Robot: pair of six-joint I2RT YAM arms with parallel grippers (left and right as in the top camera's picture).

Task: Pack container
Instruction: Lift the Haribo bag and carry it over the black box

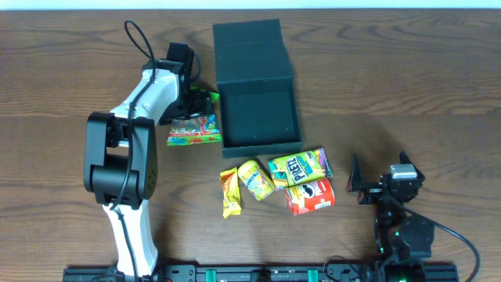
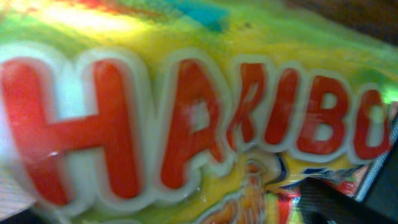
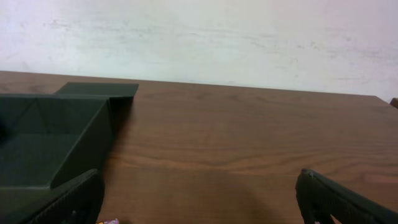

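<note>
One container (image 1: 258, 110) just beside left end effector (image 1: 197, 108).

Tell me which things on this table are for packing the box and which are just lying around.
For the job: container, Haribo bag at the left gripper, Pretz bag, Pringles packet, long yellow packet, round yellow packet.
Not for packing: only the rig's rail and cable.

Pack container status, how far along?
Done: the container is open, nothing inside yet. In hand: the left gripper is over the Haribo packet beside it; grasp unclear. Left: that, the yellow wrapper, yellow bag, Pretz packet and Pringles packet, all outside. The right gripper is open, idle.
</note>
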